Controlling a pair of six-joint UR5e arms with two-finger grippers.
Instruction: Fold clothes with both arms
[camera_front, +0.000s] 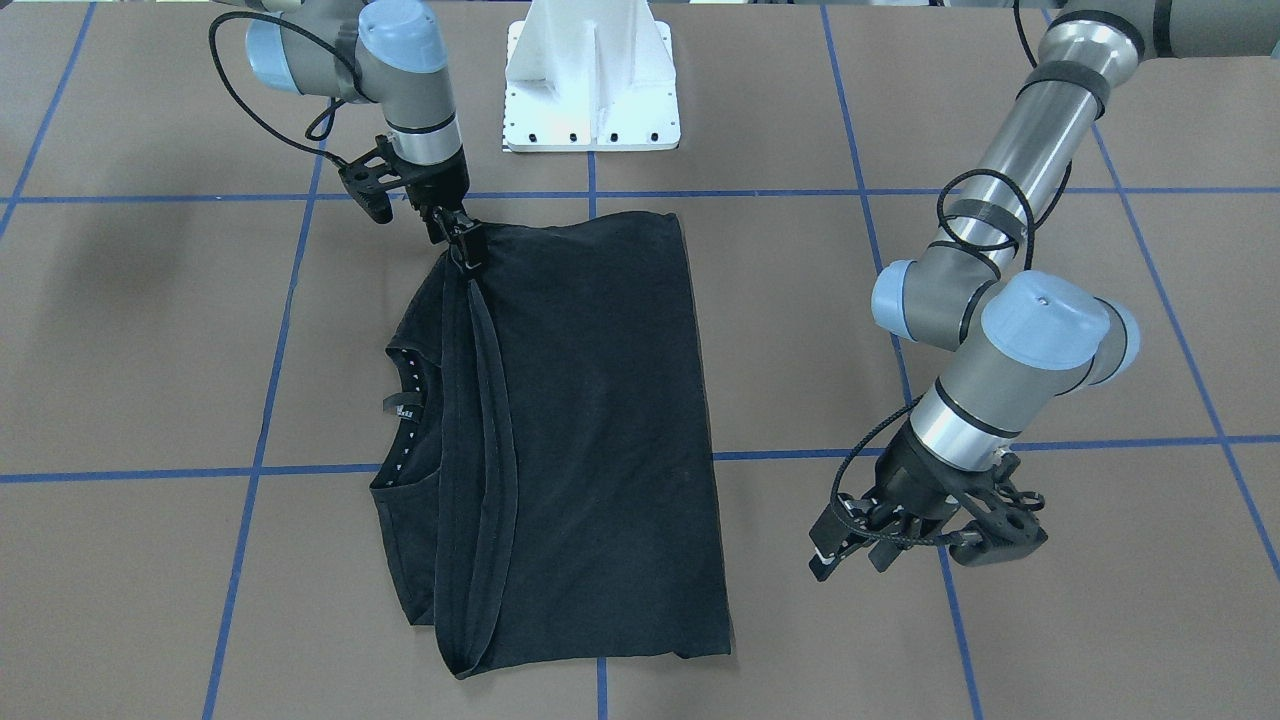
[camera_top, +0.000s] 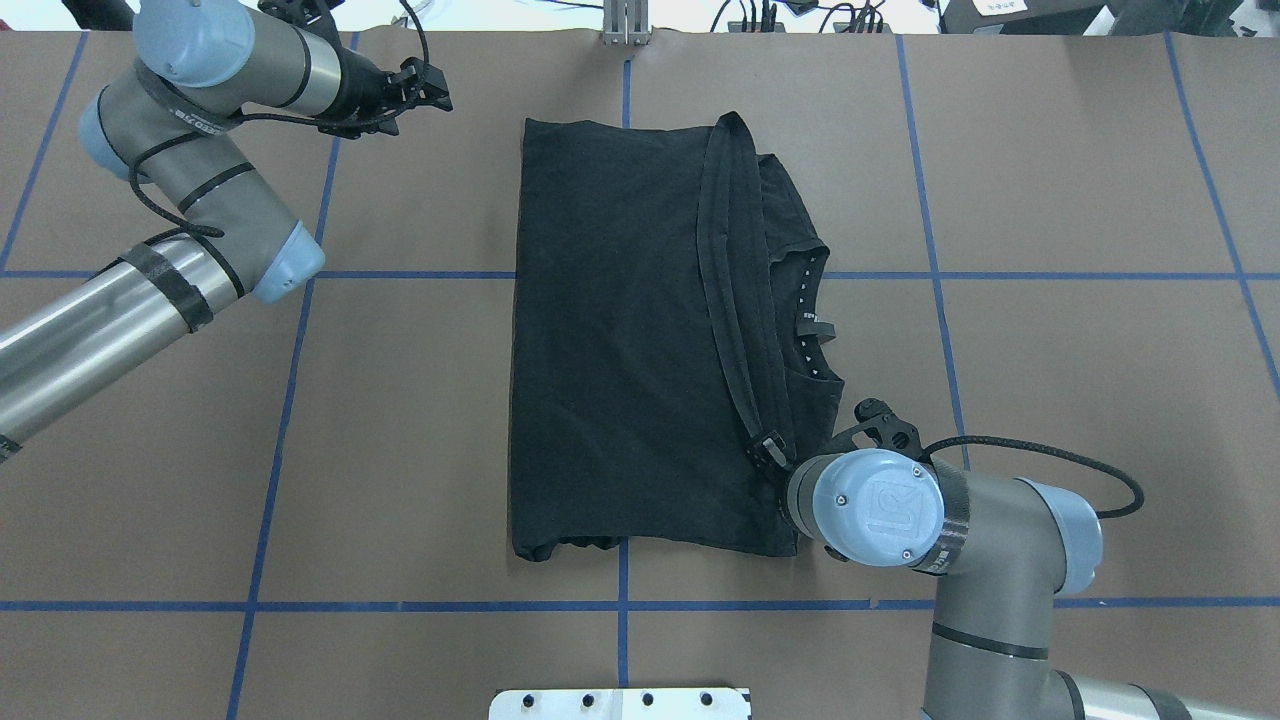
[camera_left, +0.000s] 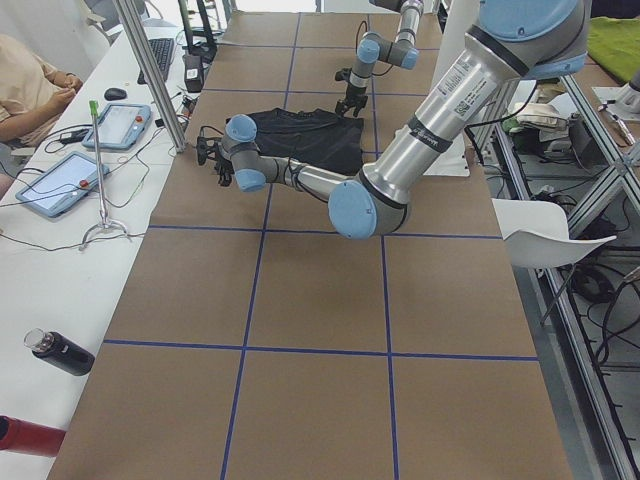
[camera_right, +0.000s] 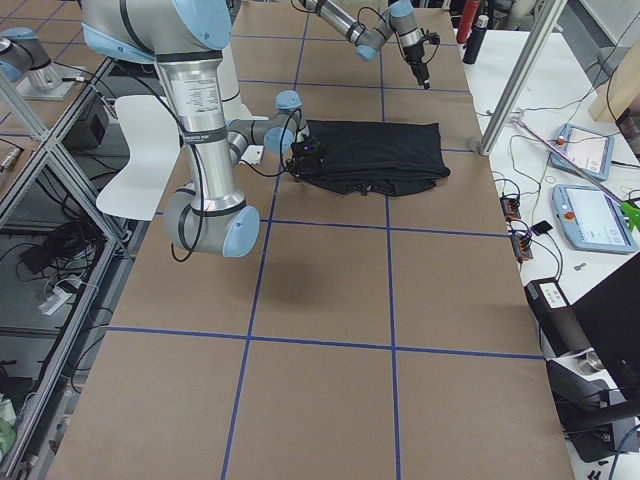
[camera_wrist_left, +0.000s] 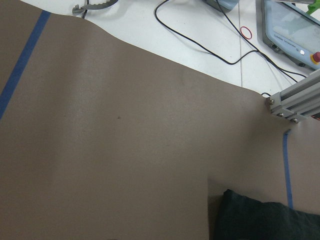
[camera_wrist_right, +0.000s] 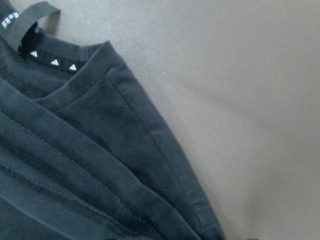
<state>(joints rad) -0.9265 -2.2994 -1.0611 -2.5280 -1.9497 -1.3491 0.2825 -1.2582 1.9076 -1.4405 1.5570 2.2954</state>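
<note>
Robotics lab, not a home or shop. Signs: two industrial robot arms, the left arm (camera_top: 100, 330) and the right arm (camera_top: 990, 640), either side of a white base plate (camera_front: 592, 90) at the table's (camera_front: 780, 330) robot-side edge. Table top is covered w/ brown sheet, gridded in blue tape (camera_top: 280, 400). Aluminium frame post (camera_left: 152, 80) at the opposite edge. White side bench (camera_left: 40, 290) there w/ control tablets (camera_left: 118, 125), cables (camera_wrist_left: 230, 63) and a seated person (camera_left: 30, 85).
</note>
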